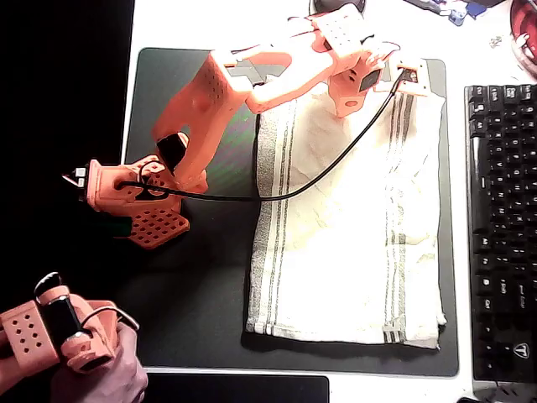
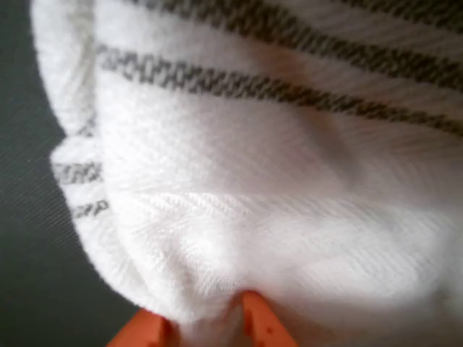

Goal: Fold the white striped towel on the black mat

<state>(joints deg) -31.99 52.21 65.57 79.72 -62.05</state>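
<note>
In the wrist view the gripper (image 2: 206, 322) has its two orange fingertips (image 2: 264, 325) pinched together on a gathered fold of the towel (image 2: 275, 181), cloth bunching up between them at about 6 o'clock in the picture. From overhead, the gripper (image 1: 369, 84) sits at the towel's far edge, roughly 1 o'clock on the mat (image 1: 201, 285), with the orange arm (image 1: 218, 92) reaching across from its base (image 1: 138, 197) at 9 o'clock. The towel (image 1: 344, 235) lies spread flat over the right half of the mat, stripes running along both long sides, its near edge towards 6 o'clock. A black cable (image 1: 277, 195) drapes across the cloth.

This looks like the start of the first fold: edge gripped, nothing turned over yet. Next, the held edge likely needs lifting and carrying towards 6 o'clock to lay it on the near edge, without letting it slip.
</note>
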